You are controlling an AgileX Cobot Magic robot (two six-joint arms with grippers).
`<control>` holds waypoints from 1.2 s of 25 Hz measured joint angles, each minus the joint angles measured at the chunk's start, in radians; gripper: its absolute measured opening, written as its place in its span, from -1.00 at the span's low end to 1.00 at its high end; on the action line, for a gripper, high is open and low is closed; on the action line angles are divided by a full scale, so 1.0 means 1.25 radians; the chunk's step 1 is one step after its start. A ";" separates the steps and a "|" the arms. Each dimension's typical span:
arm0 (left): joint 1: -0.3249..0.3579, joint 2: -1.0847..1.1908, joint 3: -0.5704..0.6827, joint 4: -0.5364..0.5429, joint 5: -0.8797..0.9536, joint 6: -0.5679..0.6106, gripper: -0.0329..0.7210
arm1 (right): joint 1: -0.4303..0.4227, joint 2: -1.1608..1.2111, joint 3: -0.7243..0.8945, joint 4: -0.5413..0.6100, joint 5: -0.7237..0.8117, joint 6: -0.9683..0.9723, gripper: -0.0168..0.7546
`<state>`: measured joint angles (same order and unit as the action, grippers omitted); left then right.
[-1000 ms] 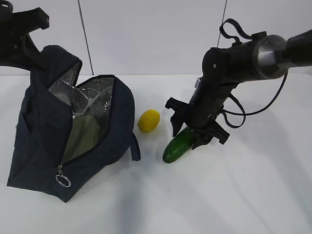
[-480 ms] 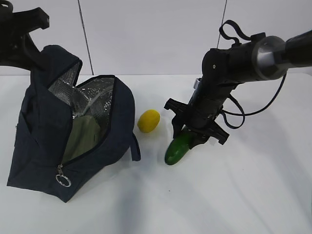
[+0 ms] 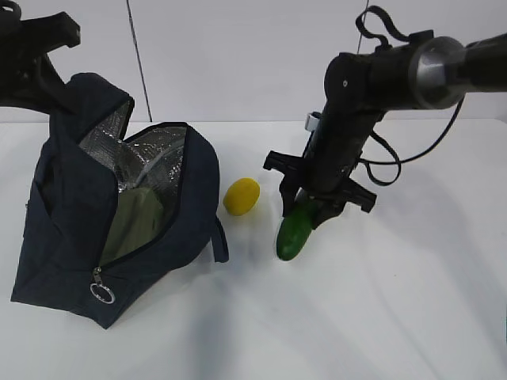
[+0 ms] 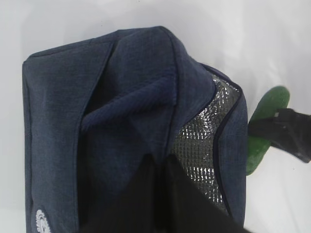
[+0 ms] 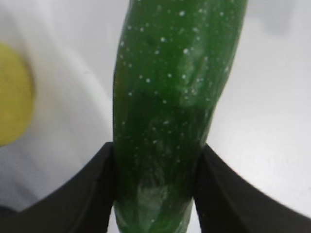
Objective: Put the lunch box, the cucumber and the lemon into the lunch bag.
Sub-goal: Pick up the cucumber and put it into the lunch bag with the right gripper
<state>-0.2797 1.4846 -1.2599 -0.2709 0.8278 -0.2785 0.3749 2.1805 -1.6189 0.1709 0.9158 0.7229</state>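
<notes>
One end of the cucumber (image 3: pixel 296 232) now lifts off the table (image 3: pixel 396 301); the right gripper (image 3: pixel 317 207) squeezes it tight, ready for the lunch bag (image 3: pixel 71 237) on the left.

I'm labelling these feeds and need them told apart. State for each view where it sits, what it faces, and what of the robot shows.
Exterior: in front of the table, looking down at a slant at the bag, lemon and cucumber; both arms show.
Left wrist: just above the bag, looking down its outside; a dark part of the left gripper shows.
Right wrist: behind the right gripper, looking along the cucumber; both fingers show.
Shared: all three show the cucumber.
</notes>
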 joint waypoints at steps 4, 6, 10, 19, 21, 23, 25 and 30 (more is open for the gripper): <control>0.000 0.000 0.000 0.000 0.000 0.000 -0.93 | 0.000 -0.003 -0.104 -0.027 0.088 -0.099 -0.01; 0.000 0.000 0.000 0.000 0.000 0.000 -0.93 | 0.000 -0.003 -0.159 -0.037 0.148 -0.137 -0.01; 0.000 0.000 0.000 0.000 -0.001 0.004 -0.93 | 0.000 -0.003 -0.271 -0.038 0.236 -0.223 -0.01; 0.000 0.000 0.000 0.000 -0.006 0.009 -0.93 | 0.002 -0.028 -0.429 0.182 0.254 -0.389 -0.01; 0.000 0.000 0.000 0.000 -0.008 0.009 -0.93 | 0.012 -0.030 -0.433 0.229 0.256 -0.420 -0.01; 0.000 0.000 0.000 0.000 -0.008 0.009 -0.93 | 0.033 -0.030 -0.433 0.243 0.257 -0.437 -0.01; 0.000 0.000 0.000 0.000 -0.010 0.009 -0.93 | 0.058 -0.030 -0.433 0.251 0.259 -0.452 -0.02; 0.000 0.000 0.000 0.000 -0.011 0.009 -0.93 | 0.120 -0.030 -0.433 0.255 0.259 -0.464 -0.02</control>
<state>-0.2797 1.4846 -1.2599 -0.2709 0.8143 -0.2671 0.5246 2.1427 -2.1608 0.4900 1.2397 0.1426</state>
